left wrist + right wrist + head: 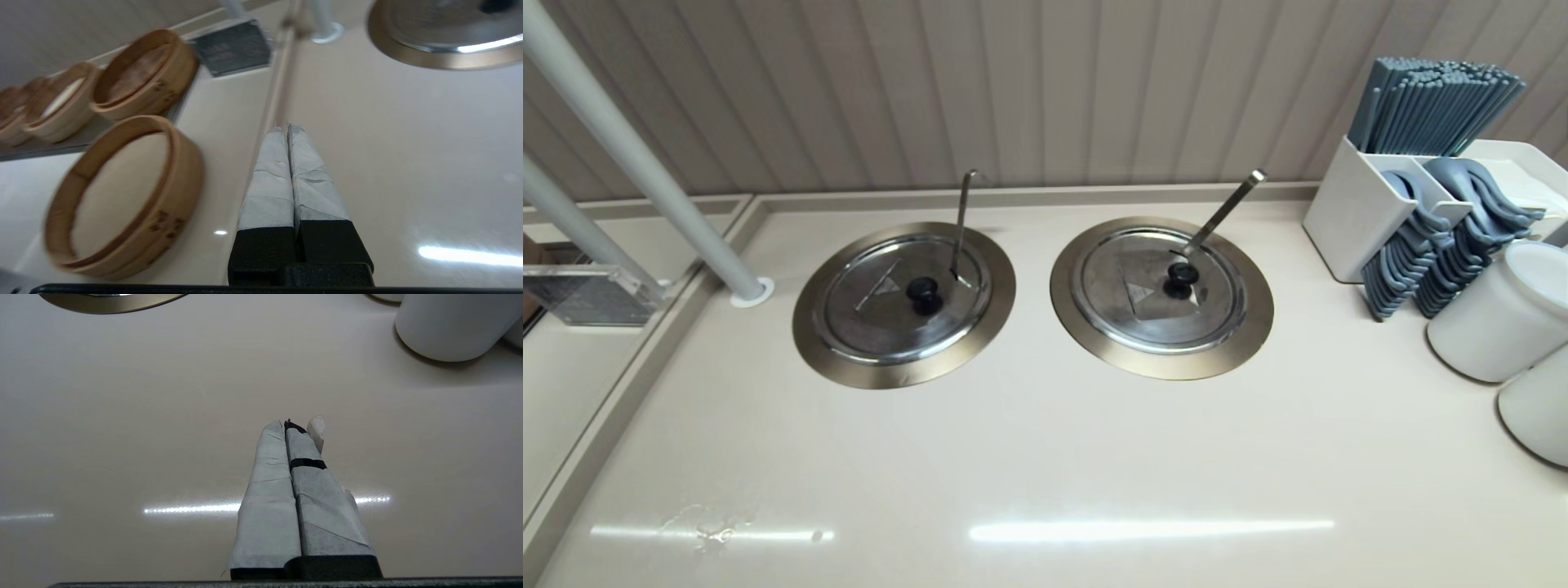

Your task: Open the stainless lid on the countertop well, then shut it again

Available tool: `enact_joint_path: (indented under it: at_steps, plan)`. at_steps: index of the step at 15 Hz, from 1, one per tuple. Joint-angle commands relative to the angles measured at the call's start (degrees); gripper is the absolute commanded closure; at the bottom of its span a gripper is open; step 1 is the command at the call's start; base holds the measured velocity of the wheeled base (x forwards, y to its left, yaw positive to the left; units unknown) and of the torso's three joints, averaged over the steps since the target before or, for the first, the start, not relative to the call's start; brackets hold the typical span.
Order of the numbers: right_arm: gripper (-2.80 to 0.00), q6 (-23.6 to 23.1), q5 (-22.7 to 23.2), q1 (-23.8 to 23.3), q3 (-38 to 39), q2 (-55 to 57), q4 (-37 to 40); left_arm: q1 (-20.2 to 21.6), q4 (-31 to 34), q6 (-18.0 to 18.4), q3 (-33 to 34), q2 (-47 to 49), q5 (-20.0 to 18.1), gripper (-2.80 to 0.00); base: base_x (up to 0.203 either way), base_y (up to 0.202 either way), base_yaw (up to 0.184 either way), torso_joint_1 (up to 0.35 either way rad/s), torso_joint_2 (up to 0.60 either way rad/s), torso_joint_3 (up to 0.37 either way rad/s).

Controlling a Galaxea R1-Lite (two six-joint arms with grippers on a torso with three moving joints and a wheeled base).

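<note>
- The stainless lid point(904, 298) sits flat and centred on the countertop well point(833, 358), fully seated inside the bronze-toned rim ring. The well is therefore covered.
- The black knob point(924, 295) stands at the centre of the stainless lid. It is judged to be the intended grasp point, because it is the only raised feature on the lid.
- The hook-ended ladle handle point(964, 214) rises through a notch at the far edge of the stainless lid. The notch lets the lid seat flat with the ladle left in the well. A straight upward lift is judged necessary to avoid catching the handle.
- A second lid point(1160, 287) with a straight flat ladle handle point(1223, 211) sits to the right of the stainless lid. It is not the target.
- The left gripper point(287, 127) is near the countertop well, short of its rim, over bare counter point(408, 163). Its taped fingers point(269, 179) are pressed together and grasp nothing.
- Bamboo steamer rings point(122, 196) lie beyond the counter's edge, on the side away from the stainless lid.
- The right gripper point(291, 425) is parked over bare counter, well apart from the stainless lid, fingers together and empty.
- The white canisters point(1503, 314) stand far to the right of the stainless lid.
</note>
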Motion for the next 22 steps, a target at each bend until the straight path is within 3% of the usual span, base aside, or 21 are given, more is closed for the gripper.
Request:
enact_joint_path:
  at_steps: [1, 2, 4, 5, 7, 10, 11, 13, 17, 22]
  plan:
    - [0.00, 0.0, 0.0, 0.0, 0.0, 0.0, 0.0, -0.3, -0.1, -1.1, 6.3, -5.5, -6.6, 0.00, 0.000, 0.000, 0.000, 0.000, 0.00, 0.000]
    - [0.00, 0.0, 0.0, 0.0, 0.0, 0.0, 0.0, -0.3, -1.1, -3.2, 11.0, -5.7, -9.0, 0.00, 0.000, 0.000, 0.000, 0.000, 0.00, 0.000]
    - [0.00, 0.0, 0.0, 0.0, 0.0, 0.0, 0.0, -0.5, -3.2, -14.1, 17.3, -5.5, -18.6, 0.00, 0.000, 0.000, 0.000, 0.000, 0.00, 0.000]
    - [0.00, 0.0, 0.0, 0.0, 0.0, 0.0, 0.0, -0.5, -3.5, -15.1, 17.9, -5.6, -19.3, 0.00, 0.000, 0.000, 0.000, 0.000, 0.00, 0.000]
    - [0.00, 0.0, 0.0, 0.0, 0.0, 0.0, 0.0, -0.5, -3.8, -14.0, 18.2, -5.7, -19.3, 0.00, 0.000, 0.000, 0.000, 0.000, 0.00, 0.000]
    - [0.00, 0.0, 0.0, 0.0, 0.0, 0.0, 0.0, -0.5, -3.8, -17.9, 18.2, -5.7, -18.5, 0.00, 0.000, 0.000, 0.000, 0.000, 0.00, 0.000]
    - [0.00, 0.0, 0.0, 0.0, 0.0, 0.0, 0.0, -0.5, -3.8, -17.7, 18.2, -5.7, -18.4, 0.00, 0.000, 0.000, 0.000, 0.000, 0.00, 0.000]
    - [0.00, 0.1, 0.0, 0.0, 0.0, 0.0, -0.1, -0.5, -3.8, -13.2, 18.2, -5.7, -18.6, 0.00, 0.000, 0.000, 0.000, 0.000, 0.00, 0.000]
    - [0.00, 0.1, 0.0, -0.1, 0.0, 0.0, -0.1, -0.5, -3.7, -15.4, 18.3, -5.7, -18.3, 0.00, 0.000, 0.000, 0.000, 0.000, 0.00, 0.000]
    - [0.00, 0.4, -0.1, 0.0, 0.8, 0.0, -2.5, -0.5, -3.7, -15.6, 18.3, -5.7, -18.3, 0.00, 0.000, 0.000, 0.000, 0.000, 0.00, 0.000]
